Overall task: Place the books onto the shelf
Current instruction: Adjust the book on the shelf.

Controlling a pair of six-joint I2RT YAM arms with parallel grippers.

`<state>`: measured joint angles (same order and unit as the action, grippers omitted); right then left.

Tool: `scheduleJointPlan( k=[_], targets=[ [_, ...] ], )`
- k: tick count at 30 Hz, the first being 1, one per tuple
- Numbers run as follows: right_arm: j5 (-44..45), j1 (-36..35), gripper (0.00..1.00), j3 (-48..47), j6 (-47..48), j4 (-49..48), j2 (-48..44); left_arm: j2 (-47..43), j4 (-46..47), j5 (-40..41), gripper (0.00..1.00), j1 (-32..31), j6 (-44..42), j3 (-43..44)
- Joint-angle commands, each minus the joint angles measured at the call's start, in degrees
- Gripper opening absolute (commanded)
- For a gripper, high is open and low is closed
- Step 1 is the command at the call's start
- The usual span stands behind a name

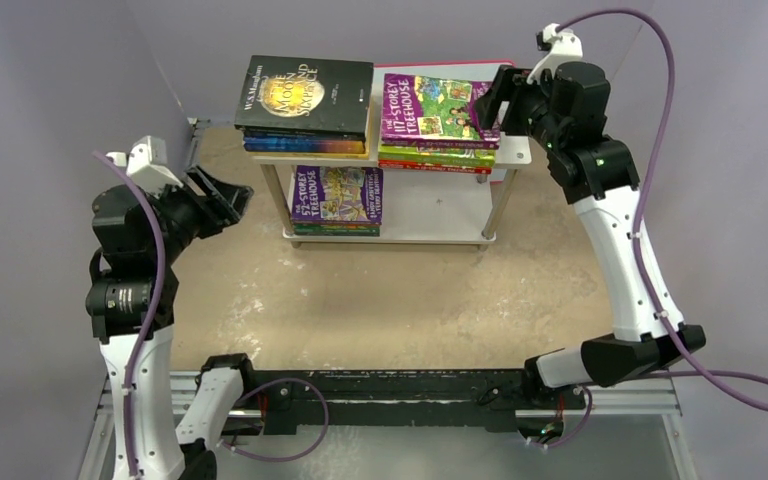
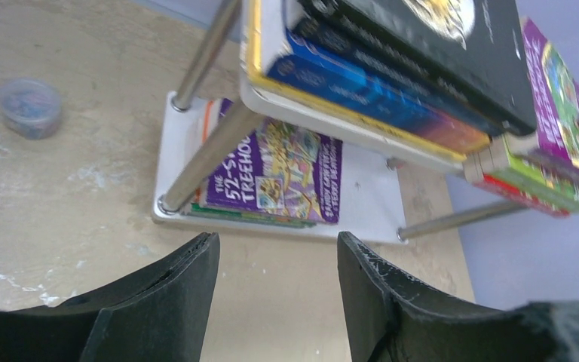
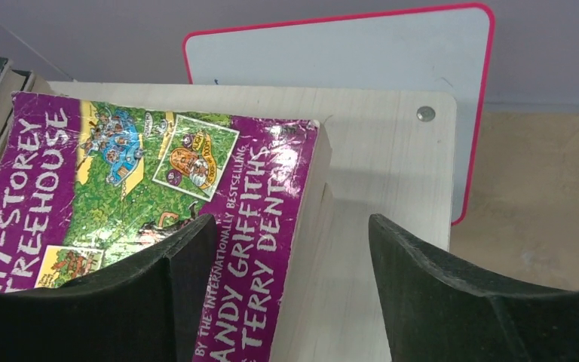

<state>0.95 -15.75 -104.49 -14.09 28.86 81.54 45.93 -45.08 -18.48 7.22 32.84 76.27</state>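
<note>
117-Storey bk (image 1: 435,105) flat, long axis L-R on shelf (image 1: 440,210)

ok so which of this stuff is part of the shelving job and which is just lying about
Job: black Moon and Sixpence stack, 117-Storey Treehouse stack, 52-Storey Treehouse pile, two-tier shelf.
Lying about: pink-edged white board, small plastic tub.

Purple-and-green cartoon 117-Storey Treehouse book (image 1: 435,105); black Moon and Sixpence book (image 1: 305,95); pale shelf (image 1: 440,212); pink-edged white board (image 3: 347,53).
</note>
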Motion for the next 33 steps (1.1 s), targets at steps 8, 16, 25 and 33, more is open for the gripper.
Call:
scheduleJointPlan(
  k=[8,16,25,33],
  targets=[
    [-3.98,-0.34,0.9,13.84,-13.23,-2.81,-8.45,-8.52,11.94,-12.34,0.61,-10.09,-7.53,-8.37],
    [-11.8,-0.25,0.91,18.47,-23.27,-6.67,-10.29,-8.91,12.26,-10.73,0.61,-11.0,-7.05,-8.92],
    [-19.31,-0.34,0.93,19.33,-28.01,-9.92,-8.06,-8.66,14.08,-11.16,0.61,-11.91,-6.29,-10.18],
    [-18.91,-0.32,0.92,19.59,-29.08,-12.66,-7.37,-7.22,14.08,-10.66,0.61,-12.98,-6.21,-10.16]
  ],
)
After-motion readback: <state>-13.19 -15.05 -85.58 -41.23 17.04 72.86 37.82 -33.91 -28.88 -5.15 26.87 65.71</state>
